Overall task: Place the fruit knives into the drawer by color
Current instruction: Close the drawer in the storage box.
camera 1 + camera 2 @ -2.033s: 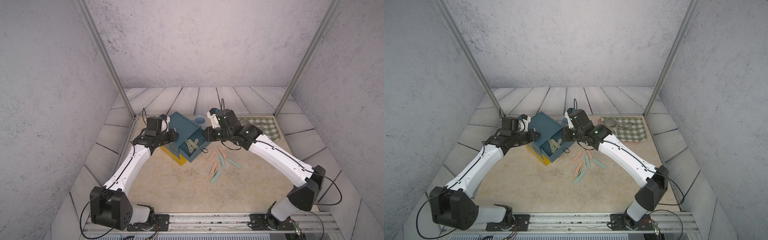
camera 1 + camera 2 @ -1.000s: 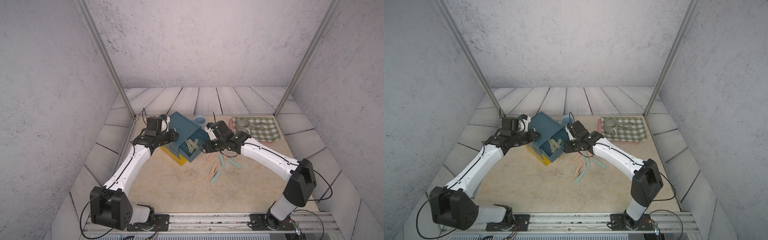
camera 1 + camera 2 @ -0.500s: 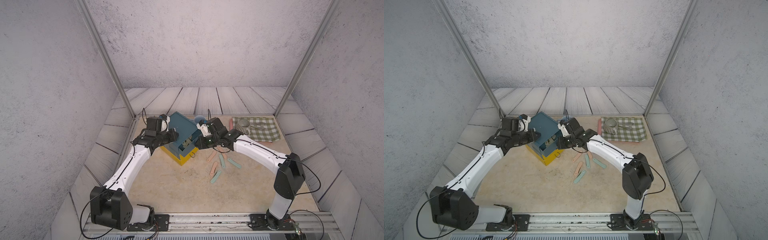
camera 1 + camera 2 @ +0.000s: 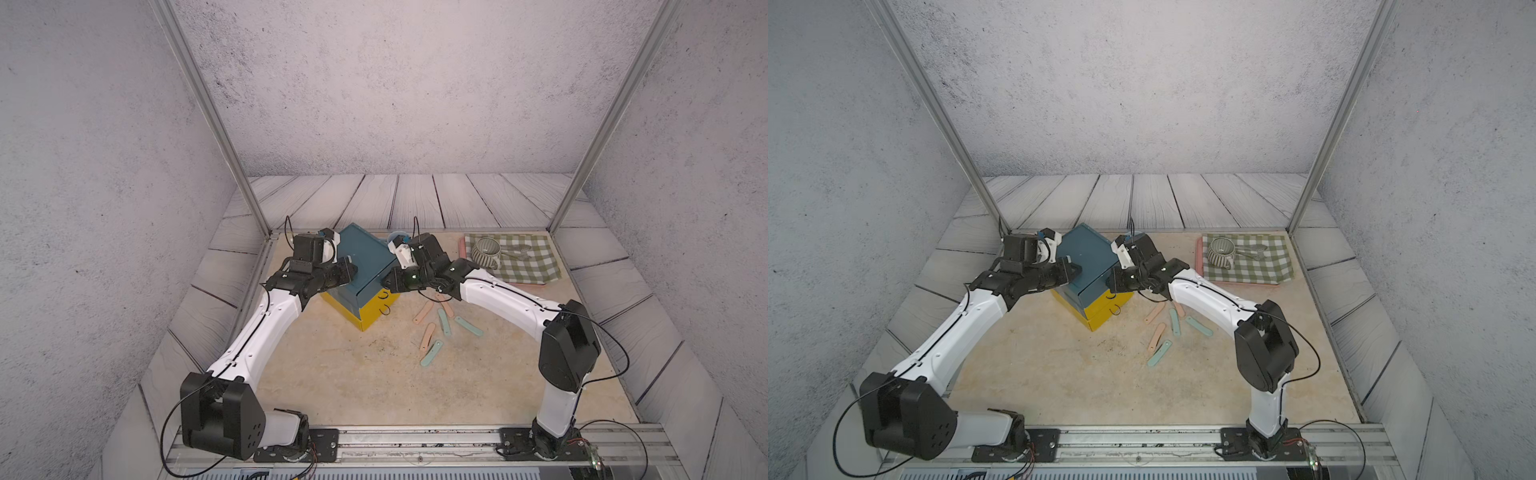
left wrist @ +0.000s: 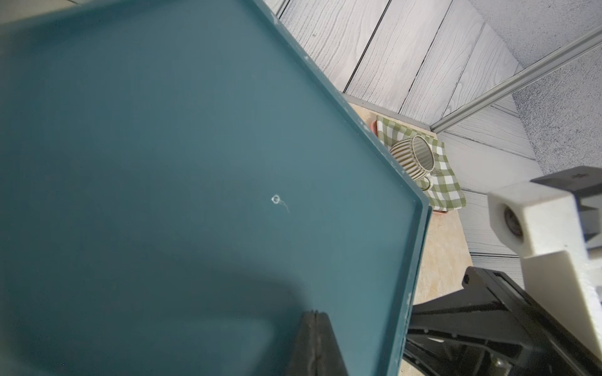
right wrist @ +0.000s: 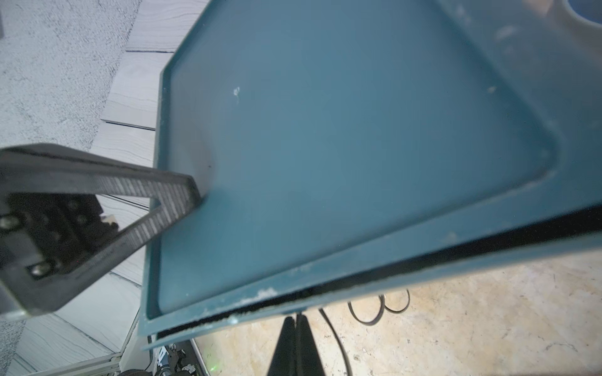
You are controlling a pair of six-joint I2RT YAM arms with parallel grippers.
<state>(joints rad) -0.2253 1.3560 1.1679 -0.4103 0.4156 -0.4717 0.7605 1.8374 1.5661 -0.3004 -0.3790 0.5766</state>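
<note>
Drawer [image 4: 362, 262] is seen in both top views left of centre, with six fruit knives [image 4: 444, 321] scattered just beside it. In the left wrist view, the left gripper [image 5: 314, 341] is pressed together upon the teal top. In the right wrist view, the right gripper [image 6: 297, 341] is pressed together at the top tier's front.

Left arm [image 4: 266, 332]: white curved shells, small dark screws along the side.
Right arm [image 4: 507, 299]: the same white shells, small green light near the wrist.
Joints: boxy black housings.
Cables: thin, black, looping.
Fingers [image 6: 153, 192]: black, ribbed, tapering.
Base plates [image 4: 322, 441]: black, bolted.
</note>
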